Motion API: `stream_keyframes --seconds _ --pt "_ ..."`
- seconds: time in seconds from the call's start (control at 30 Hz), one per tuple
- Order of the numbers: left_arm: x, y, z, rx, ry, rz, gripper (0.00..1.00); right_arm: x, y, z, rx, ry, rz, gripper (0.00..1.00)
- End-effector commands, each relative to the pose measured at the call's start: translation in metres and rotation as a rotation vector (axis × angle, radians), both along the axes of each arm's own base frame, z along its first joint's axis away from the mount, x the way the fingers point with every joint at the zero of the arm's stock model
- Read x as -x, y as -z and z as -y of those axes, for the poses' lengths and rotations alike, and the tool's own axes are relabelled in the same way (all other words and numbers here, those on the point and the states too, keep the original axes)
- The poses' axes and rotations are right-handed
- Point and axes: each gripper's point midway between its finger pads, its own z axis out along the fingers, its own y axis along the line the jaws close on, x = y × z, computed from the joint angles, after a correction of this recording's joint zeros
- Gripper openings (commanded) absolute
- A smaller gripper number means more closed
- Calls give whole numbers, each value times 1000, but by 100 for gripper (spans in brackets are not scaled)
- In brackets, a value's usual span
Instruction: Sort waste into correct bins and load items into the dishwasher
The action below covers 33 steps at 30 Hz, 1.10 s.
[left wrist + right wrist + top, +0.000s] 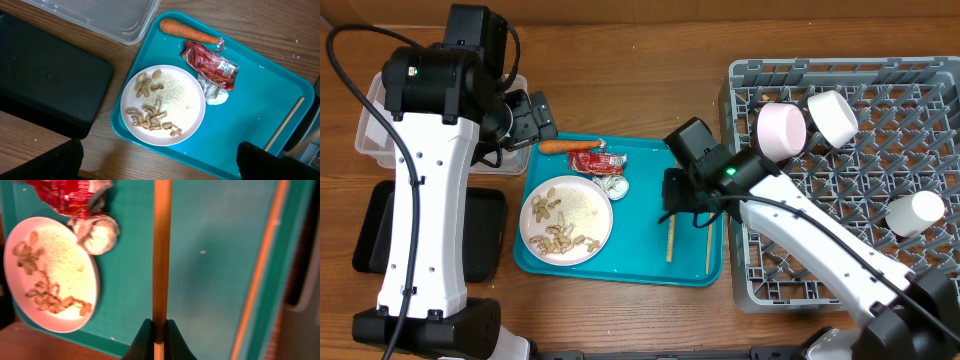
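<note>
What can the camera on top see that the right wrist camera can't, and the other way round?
Only overhead: the carrot, the grey dish rack holding cups, the clear tub. Only right wrist: close up, the right gripper pinched shut on one chopstick. Both: the plate of scraps, foil ball, red wrapper, teal tray.
</note>
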Motion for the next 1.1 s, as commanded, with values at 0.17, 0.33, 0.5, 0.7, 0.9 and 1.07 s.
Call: stream_keyframes --seconds 0.17,0.33,0.5,0.7,0.9,1.07 --pt "-2 -1 0 3 -14 9 100 -27 -89 64 165 14 287 4" --pt "-2 -1 0 3 -14 9 100 -44 -118 108 223 7 379 4" --pt "-2 -1 0 3 -14 8 100 -60 -92 149 300 61 290 4" --pt "-2 -1 0 3 -14 9 100 -65 -46 152 327 -11 137 4" --pt "-2 -1 0 3 -14 9 100 -63 -35 143 294 -29 91 37" --pt "-2 -1 0 3 -14 9 100 -55 -70 108 160 -13 176 47"
